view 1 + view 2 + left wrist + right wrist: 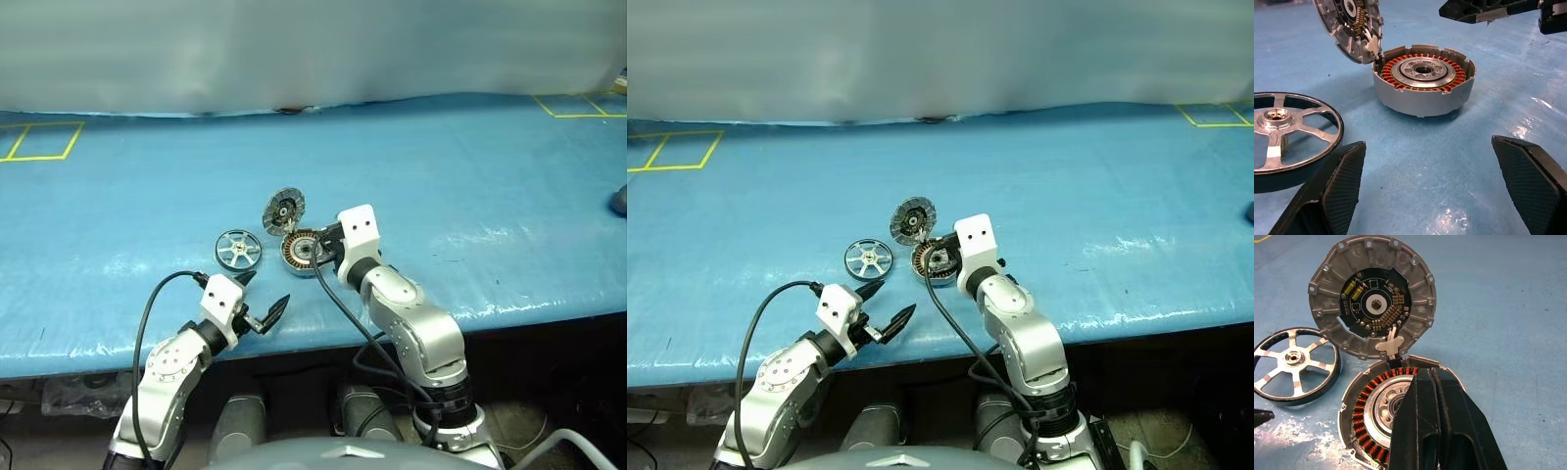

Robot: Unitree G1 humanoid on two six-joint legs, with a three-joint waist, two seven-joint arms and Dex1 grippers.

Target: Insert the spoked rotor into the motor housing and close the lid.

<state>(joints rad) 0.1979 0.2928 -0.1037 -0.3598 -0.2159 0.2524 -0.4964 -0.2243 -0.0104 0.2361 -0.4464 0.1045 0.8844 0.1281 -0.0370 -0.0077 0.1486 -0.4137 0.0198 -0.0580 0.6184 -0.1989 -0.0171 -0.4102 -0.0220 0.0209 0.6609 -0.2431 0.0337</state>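
The spoked rotor lies flat on the blue table cover, just left of the motor housing, whose copper windings ring a silver centre. The lid stands open and upright, hinged at the housing's far edge, with its ribbed face and dark centre showing. My right gripper is shut with nothing in it and hovers just above the housing's right side. My left gripper is open nearer the table's front edge, pointing toward the housing, with the rotor beside its left finger.
Yellow tape squares mark the cover at the far left and far right. A dark object sits at the right edge. The table's front edge runs beneath both arms.
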